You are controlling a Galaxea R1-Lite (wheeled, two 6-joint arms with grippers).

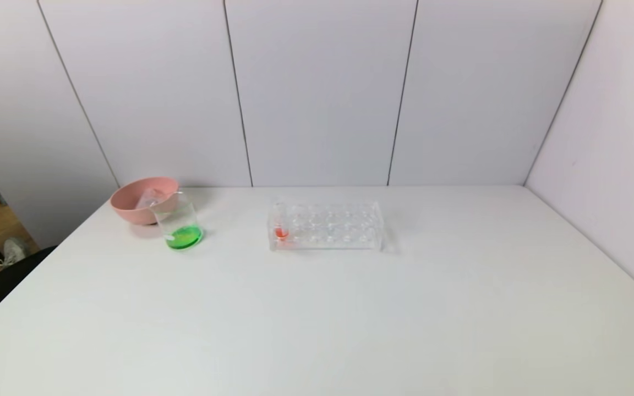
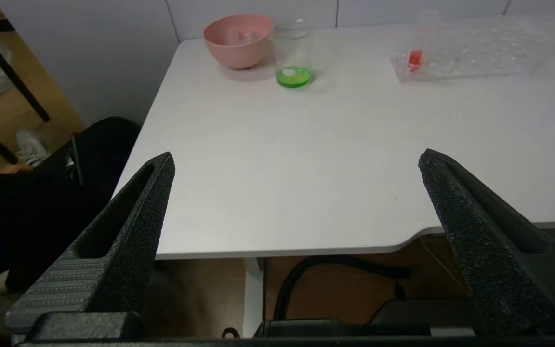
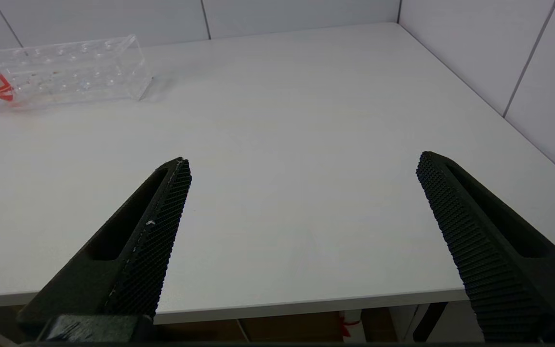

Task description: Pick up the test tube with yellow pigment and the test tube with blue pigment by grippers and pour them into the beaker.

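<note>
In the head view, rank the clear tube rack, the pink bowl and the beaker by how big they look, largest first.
1. Clear tube rack, clearly the widest.
2. Pink bowl, wider than the beaker.
3. Beaker, narrowest, though about as tall as the bowl; it stands slightly nearer the camera, partly overlapping the bowl.

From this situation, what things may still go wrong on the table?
1. The beaker holding green liquid stands right against the pink bowl; a bump to either may spill it.
2. The clear tube rack is hard to see and holds a red tube at one end; a careless reach may knock it.
Both the left gripper and right gripper hang open near the table's front edge.
</note>
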